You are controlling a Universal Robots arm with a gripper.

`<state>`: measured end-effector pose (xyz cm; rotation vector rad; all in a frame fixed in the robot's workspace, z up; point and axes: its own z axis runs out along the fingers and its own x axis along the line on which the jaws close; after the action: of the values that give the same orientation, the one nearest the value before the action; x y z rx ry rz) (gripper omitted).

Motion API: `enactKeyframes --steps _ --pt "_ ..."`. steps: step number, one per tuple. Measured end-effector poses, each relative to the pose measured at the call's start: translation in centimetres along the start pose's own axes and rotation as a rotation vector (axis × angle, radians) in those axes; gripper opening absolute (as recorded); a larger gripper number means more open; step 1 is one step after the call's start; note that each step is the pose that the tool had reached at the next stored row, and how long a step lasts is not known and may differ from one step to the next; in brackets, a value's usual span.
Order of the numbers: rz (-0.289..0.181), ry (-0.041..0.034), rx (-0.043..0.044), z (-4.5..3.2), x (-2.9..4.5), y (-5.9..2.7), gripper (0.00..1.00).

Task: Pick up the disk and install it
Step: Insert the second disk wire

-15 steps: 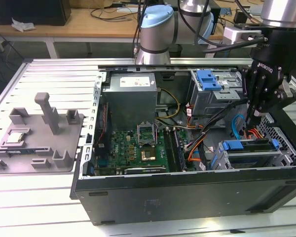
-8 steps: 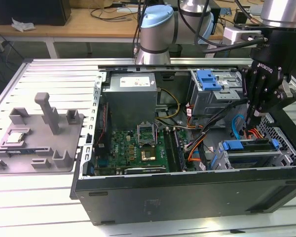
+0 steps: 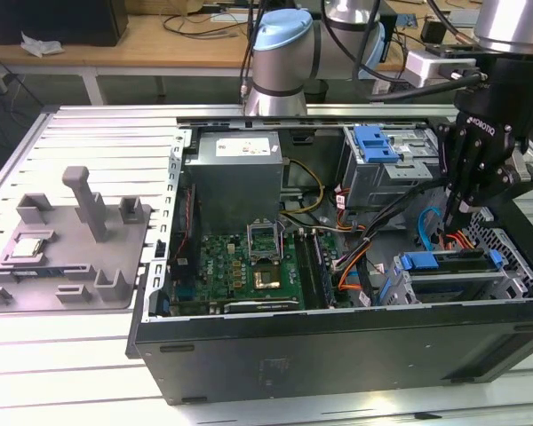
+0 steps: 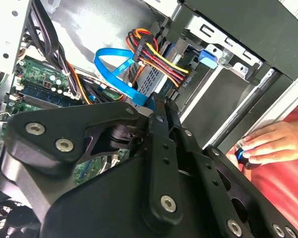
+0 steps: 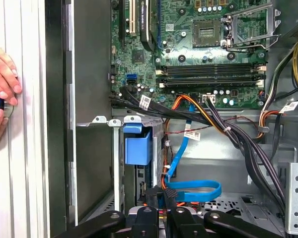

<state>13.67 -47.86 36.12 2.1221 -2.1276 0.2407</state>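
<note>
The gripper (image 3: 463, 211) is being held over the open computer case (image 3: 338, 346), at the exterior view's right, its fingers (image 4: 161, 111) pressed together with the blue cable between them. The disk (image 3: 453, 271) is being seen seated in the drive bay just below the fingertips, near the front wall. A person's hand (image 5: 2, 74) is being rested outside the case.

Ribbed aluminium tabletop (image 3: 80, 373) under even indoor light; beyond its far edge, a wooden workbench (image 3: 151, 40) on white legs, strewn with cables (image 3: 195, 19) and crumpled paper (image 3: 37, 44).
</note>
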Motion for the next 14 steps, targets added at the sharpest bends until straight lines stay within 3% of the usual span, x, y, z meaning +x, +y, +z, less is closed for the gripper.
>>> enactKeyframes --steps 3,6,8,10,12,14 --pt "0.0 -0.0128 -0.0001 -0.06 0.33 -0.01 0.16" --pt "0.001 -0.0371 -0.0001 -0.03 0.97 -0.04 0.16" --pt "0.001 -0.0468 -0.0002 -0.01 1.22 -0.05 0.16" --pt "0.001 -0.0677 -0.0002 0.04 1.69 -0.08 0.16" --pt "0.001 -0.0774 -0.0002 0.06 1.92 -0.1 0.16" --pt "0.002 -0.1041 -0.0003 0.16 2.65 -0.16 0.16"
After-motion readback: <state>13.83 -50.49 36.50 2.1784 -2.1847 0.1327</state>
